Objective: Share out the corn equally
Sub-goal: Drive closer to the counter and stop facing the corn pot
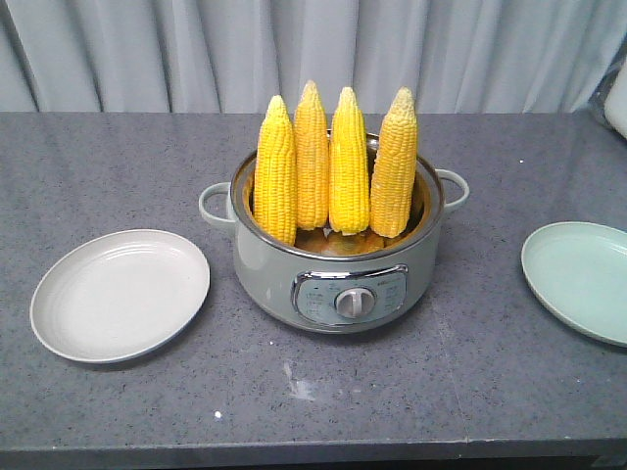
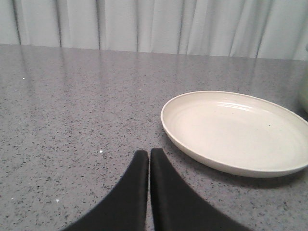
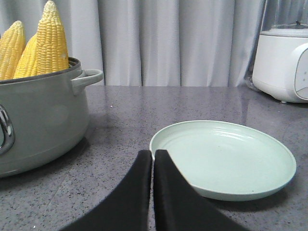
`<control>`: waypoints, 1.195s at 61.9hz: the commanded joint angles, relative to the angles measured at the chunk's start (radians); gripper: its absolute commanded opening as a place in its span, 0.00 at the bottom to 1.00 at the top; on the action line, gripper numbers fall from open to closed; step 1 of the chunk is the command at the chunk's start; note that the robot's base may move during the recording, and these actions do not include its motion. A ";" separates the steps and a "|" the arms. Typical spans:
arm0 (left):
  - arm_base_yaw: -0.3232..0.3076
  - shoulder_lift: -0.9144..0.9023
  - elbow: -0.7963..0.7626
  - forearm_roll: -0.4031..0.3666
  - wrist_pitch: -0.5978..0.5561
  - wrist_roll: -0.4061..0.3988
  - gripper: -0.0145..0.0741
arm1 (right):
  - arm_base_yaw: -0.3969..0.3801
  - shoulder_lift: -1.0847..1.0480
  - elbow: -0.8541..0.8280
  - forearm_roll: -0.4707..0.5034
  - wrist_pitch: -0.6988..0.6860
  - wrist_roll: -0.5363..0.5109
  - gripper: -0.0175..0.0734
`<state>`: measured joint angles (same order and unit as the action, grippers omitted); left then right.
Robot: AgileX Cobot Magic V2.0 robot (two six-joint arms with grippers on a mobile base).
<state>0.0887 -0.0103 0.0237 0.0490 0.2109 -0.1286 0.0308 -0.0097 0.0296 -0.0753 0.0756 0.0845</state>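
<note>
Four bright yellow, tapered corn cobs stand tips-up in the grey-green electric cooking pot on the grey speckled worktop, between the round cream plate on the left and the round pale green plate on the right. An even split would call for two cobs per plate; each arm should take its nearest outer cob, grip the upper half and lift straight up past the rim. The left pincer and the right pincer are both fully closed, holding nothing.
</note>
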 commanded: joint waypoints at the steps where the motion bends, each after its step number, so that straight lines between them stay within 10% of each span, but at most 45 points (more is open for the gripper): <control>1: -0.001 -0.016 0.012 -0.002 -0.070 -0.007 0.16 | -0.008 -0.004 0.010 -0.010 -0.076 -0.007 0.19; 60: -0.001 -0.016 0.012 -0.002 -0.092 -0.007 0.16 | -0.008 -0.004 0.009 -0.010 -0.091 -0.007 0.19; 74: -0.001 -0.016 0.012 -0.086 -0.205 -0.180 0.16 | -0.006 -0.004 0.009 0.146 -0.135 0.096 0.19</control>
<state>0.0887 -0.0103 0.0237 0.0062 0.1316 -0.2224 0.0308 -0.0097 0.0296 0.0000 0.0472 0.1392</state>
